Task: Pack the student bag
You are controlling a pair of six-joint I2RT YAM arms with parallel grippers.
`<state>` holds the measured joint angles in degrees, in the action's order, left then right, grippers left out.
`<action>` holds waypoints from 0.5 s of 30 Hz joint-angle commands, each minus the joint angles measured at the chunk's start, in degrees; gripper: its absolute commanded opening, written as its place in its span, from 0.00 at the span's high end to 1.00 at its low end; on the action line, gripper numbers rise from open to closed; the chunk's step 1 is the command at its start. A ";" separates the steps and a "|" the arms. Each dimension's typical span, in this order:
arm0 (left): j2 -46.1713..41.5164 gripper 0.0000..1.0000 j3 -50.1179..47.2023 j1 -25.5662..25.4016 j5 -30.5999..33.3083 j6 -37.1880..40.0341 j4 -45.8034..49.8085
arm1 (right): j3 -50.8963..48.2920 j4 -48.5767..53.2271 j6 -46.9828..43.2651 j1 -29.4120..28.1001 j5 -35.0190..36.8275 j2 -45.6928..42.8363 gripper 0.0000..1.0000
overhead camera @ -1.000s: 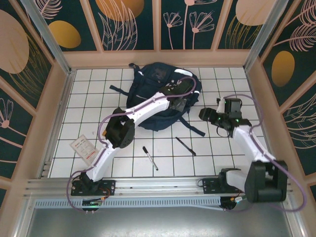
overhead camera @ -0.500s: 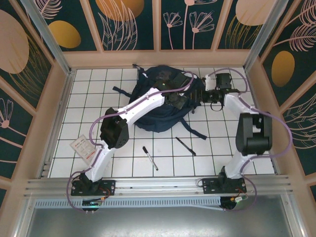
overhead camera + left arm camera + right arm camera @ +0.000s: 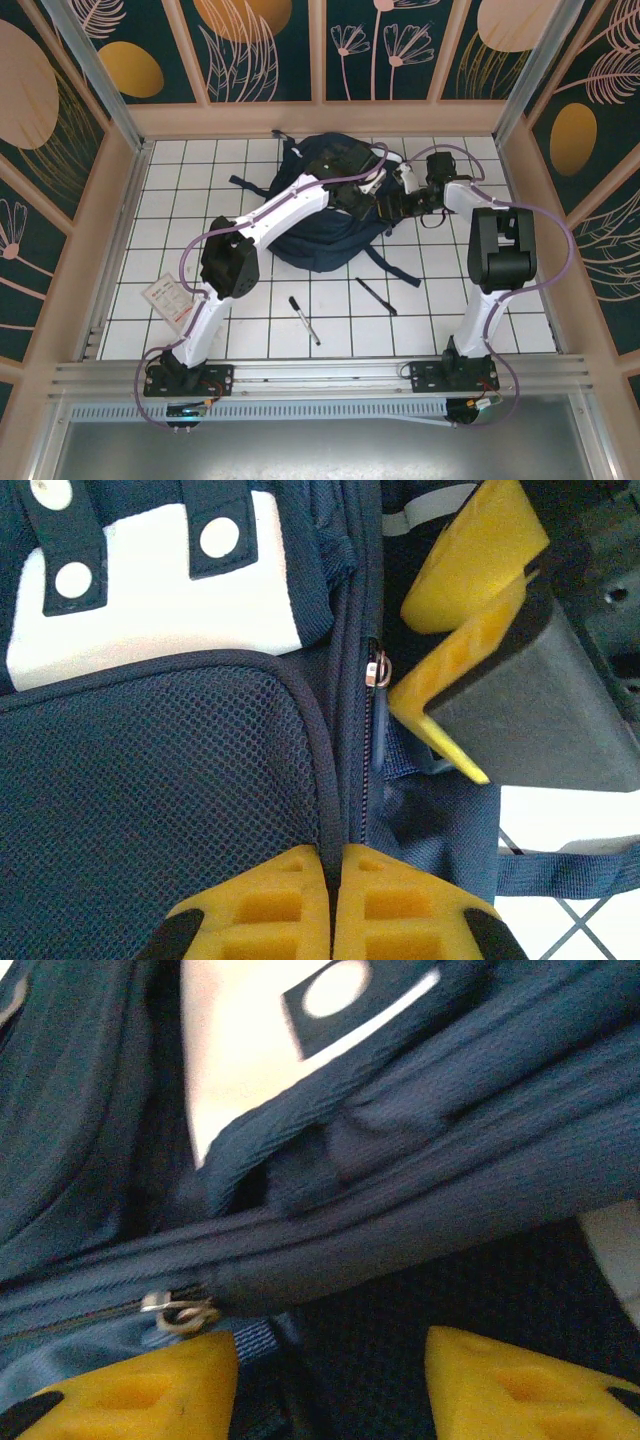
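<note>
Left wrist view tells most of it: the left gripper [image 3: 335, 865] has its yellow fingers pressed together on a ridge of navy piping at the edge of the mesh panel, so it is pinching the student bag [image 3: 318, 240] itself and looks set to act as the anchor. The bag lies at the far middle of the white gridded table [image 3: 450, 300], with both arms reaching onto its upper right part. Just beside the piping runs a zip, and its small metal zip pull [image 3: 377, 670] sits close to the tip of one yellow finger of the right gripper [image 3: 330, 1345]. In the right wrist view those fingers stand moderately apart with nothing clamped between them, and the pull lies just above the left-hand finger, not in the gap. I judge the step in hand to be opening the bag's zip — packing proper has not begun, since two pens [image 3: 304, 320] and a small card [image 3: 172, 300] lie on the table nearer the arm bases. The next move calls for a small sideways correction so the tab sits squarely between the right fingers, then a firm close on it, then a pull along the zip line — while the left pinch holds the fabric taut so the slider does not drag the cloth along.
</note>
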<state>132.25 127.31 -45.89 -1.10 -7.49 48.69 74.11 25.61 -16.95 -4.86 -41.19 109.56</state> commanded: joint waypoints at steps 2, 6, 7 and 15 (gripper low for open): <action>-3.84 1.00 2.18 0.18 -4.23 2.72 -4.28 | 0.29 4.83 -5.37 -0.45 -6.88 -1.70 0.45; -3.84 1.00 2.09 0.17 -5.99 3.63 -4.30 | -0.13 2.28 -4.30 -0.14 -7.64 -2.57 0.46; -3.97 1.00 1.95 0.18 -6.35 3.92 -4.25 | 0.21 2.30 -4.19 -0.14 -7.99 -2.15 0.47; -4.10 1.00 0.75 0.35 -7.75 3.75 -5.34 | 1.57 1.83 -2.60 -0.96 -5.95 0.06 0.62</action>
<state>132.25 127.28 -45.36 -4.71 -5.56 48.25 74.15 27.05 -19.27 -5.06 -46.70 109.03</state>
